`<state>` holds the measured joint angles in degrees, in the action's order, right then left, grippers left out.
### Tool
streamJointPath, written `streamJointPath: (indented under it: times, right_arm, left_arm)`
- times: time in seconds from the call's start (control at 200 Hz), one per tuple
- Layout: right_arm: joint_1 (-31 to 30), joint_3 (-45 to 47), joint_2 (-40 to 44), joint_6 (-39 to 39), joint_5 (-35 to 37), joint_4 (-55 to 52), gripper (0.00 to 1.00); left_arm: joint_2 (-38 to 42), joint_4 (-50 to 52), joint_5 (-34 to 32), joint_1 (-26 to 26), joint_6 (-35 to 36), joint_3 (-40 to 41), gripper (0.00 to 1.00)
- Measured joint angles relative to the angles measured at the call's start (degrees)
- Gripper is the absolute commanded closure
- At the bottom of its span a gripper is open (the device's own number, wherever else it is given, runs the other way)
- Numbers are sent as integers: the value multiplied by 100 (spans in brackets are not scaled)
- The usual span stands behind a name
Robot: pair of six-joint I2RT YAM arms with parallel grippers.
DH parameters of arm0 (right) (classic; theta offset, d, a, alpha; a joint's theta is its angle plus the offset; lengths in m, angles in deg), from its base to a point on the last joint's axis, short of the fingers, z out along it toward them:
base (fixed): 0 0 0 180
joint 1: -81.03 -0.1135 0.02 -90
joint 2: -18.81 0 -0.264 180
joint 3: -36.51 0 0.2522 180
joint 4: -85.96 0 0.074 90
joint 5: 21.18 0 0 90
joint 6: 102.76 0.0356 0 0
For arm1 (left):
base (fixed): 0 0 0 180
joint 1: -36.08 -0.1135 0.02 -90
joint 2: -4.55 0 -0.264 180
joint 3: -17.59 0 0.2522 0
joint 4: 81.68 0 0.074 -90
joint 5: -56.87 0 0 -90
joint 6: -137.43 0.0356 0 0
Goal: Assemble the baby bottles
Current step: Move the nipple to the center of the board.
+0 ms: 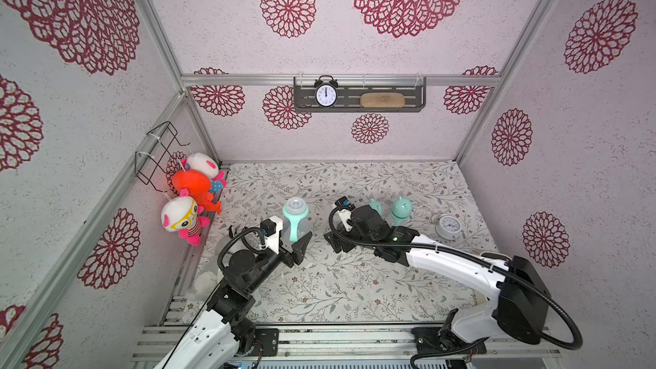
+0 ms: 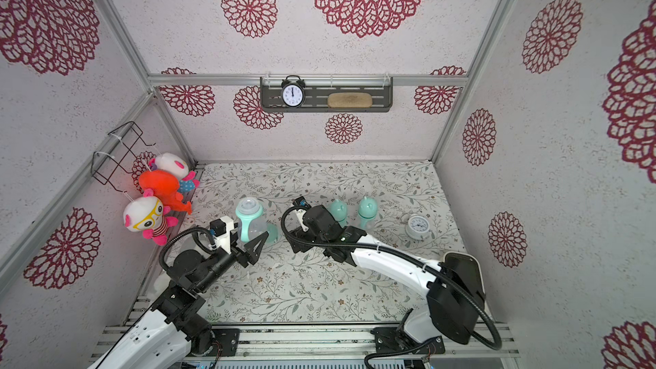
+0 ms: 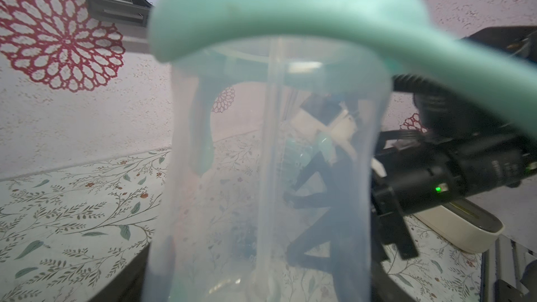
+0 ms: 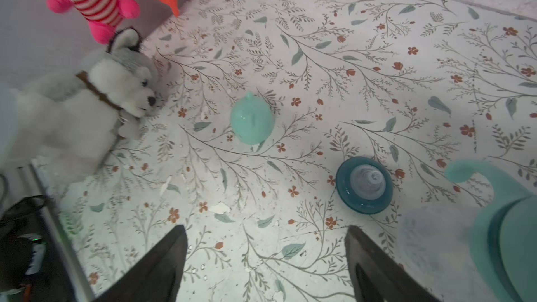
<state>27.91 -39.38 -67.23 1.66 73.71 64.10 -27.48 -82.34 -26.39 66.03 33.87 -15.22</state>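
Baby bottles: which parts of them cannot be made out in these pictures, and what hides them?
Held bottle, left wrist view: too close and blurred; its top is cut off by the frame edge.
Its base, both top views: partly behind the left end effector.
Middle capped bottle, both top views: body mostly hidden behind the right arm; only the cap shows clearly.
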Motion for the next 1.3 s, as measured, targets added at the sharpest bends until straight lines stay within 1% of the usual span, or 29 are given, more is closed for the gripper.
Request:
streamJointPath:
  times: [0.25,0.44,0.666,0.926,1.101,1.301]
  right_arm:
    - [125,-601,-1335,-249,702,-109,14]
    - [184,-946,-1952,-286,1174,-136,14]
    - [227,-1185,-2275,-282,1449,-149,14]
    - [444,-1189,-2505,-278,1578,33,15]
    - [531,-1252,-2682,-229,1513,15,16]
    - [546,-1303,-2763,-170,1215,-31,19]
  left_arm:
    - [210,413,70,0,-22,-72,100]
    - [293,671,131,0,-20,-144,100]
    - [319,710,157,0,-20,-162,100]
    - [247,763,190,0,-20,-201,100]
    - [227,791,208,0,-20,-227,100]
    - [212,793,221,0,-20,-227,100]
